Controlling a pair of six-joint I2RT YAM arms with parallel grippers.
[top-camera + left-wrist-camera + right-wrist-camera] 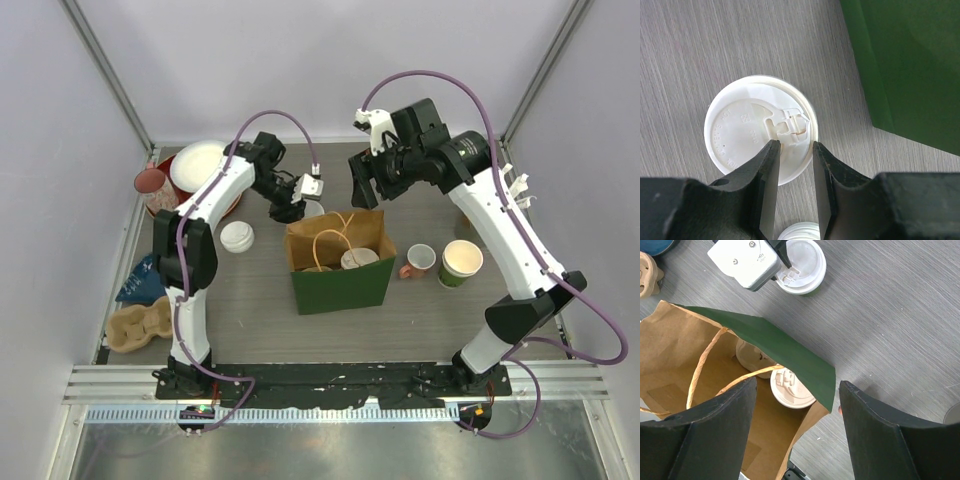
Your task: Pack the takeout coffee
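Lidded cup [747,131], sides hidden, grip unclear

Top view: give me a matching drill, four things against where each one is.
Things:
1 left gripper
2 right gripper
3 pink-handled mug
4 cup carrier

Places:
A near-left corner of the table
B above the open bag
C right of the bag
D over a lidded cup standing on the table

Pairs: 1-D, 2-B, 3-C, 4-A
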